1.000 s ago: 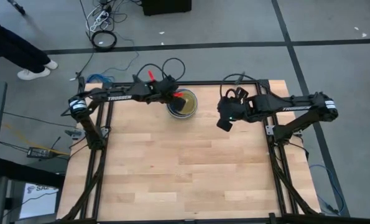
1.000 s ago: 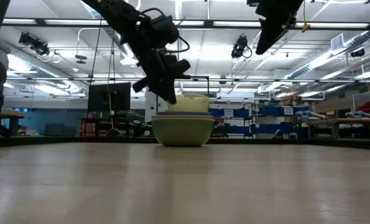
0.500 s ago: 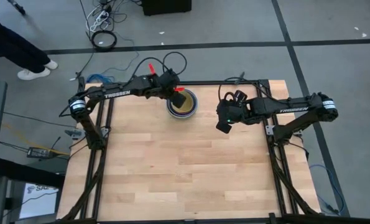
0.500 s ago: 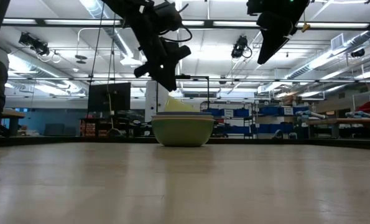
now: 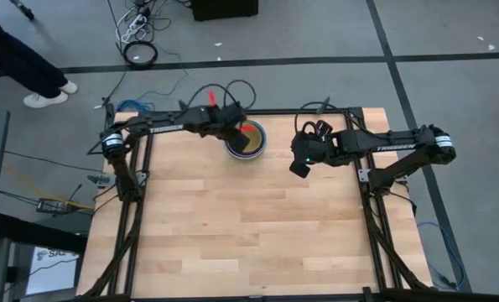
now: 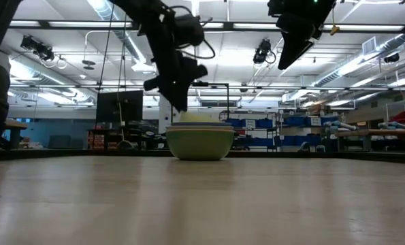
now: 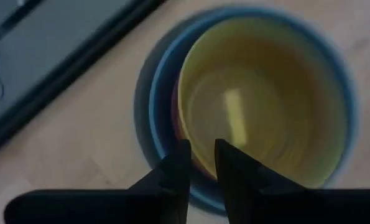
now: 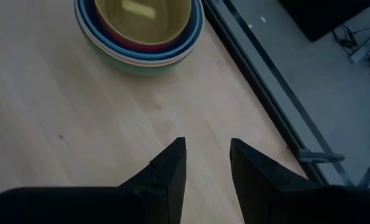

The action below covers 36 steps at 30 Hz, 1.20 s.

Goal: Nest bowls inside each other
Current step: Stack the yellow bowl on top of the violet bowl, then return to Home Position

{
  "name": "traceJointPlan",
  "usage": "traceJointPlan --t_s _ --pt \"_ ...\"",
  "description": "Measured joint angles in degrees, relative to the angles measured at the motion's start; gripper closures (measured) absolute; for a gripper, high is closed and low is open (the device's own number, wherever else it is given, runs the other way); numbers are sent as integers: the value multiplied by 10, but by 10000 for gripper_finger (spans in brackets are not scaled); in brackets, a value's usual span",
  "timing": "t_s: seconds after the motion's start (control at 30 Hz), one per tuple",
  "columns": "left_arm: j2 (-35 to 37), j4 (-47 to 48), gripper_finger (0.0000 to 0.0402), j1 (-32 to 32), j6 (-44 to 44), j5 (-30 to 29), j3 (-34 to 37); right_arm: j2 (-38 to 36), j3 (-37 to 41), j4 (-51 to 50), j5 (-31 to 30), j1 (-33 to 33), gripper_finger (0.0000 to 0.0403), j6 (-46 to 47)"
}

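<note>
The bowls stand nested in one stack (image 5: 257,144) near the middle of the table's far edge. The green outer bowl (image 6: 201,143) rests on the wood. A blue rim (image 7: 158,106) and a pink edge show inside it, and the yellow bowl (image 7: 265,106) sits innermost. My left gripper (image 5: 241,141) hangs just above the stack's left rim (image 6: 178,105), pointing steeply down. It is open, with nothing between its fingers (image 7: 201,163). My right gripper (image 5: 298,168) waits raised to the right of the stack (image 8: 141,37), open and empty (image 8: 206,149).
A black frame rail (image 8: 259,74) runs along the table's far edge just behind the stack. Bare wooden tabletop (image 5: 249,226) stretches toward the near edge. A person's legs (image 5: 23,63) and cables (image 5: 140,50) are on the floor beyond the table.
My left gripper has let go of the yellow bowl and drawn up a little from the stack, tipping more steeply down. The yellow bowl, held tilted above the stack a second ago, has sunk into it and now sits low and level.
</note>
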<state>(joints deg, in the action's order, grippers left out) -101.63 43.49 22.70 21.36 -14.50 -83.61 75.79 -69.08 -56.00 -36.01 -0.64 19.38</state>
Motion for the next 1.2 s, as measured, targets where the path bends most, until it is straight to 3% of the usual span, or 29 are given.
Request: traceJointPlan --t_s 0.2,0.4,0.6,0.73,0.83,1.0,1.2 --pt "-23 1 321 -4 27 -4 22 0 0 4 2 0 291 -2" --pt "13 33 321 -6 9 -3 -20 0 0 8 2 0 291 -14" --pt "109 87 321 -32 -30 -3 -72 -1 0 67 -37 -2 291 -109" --pt "205 70 321 -67 -68 -6 -81 -1 0 112 -31 -22 291 -147" --pt "274 29 321 -109 -121 -26 -81 -5 0 195 34 -39 291 -210" --pt "373 -18 321 -190 -227 -49 -53 -81 -41 314 298 -46 291 -312" --pt "500 -53 321 -264 -248 -48 21 -264 -55 306 327 -46 291 -320"
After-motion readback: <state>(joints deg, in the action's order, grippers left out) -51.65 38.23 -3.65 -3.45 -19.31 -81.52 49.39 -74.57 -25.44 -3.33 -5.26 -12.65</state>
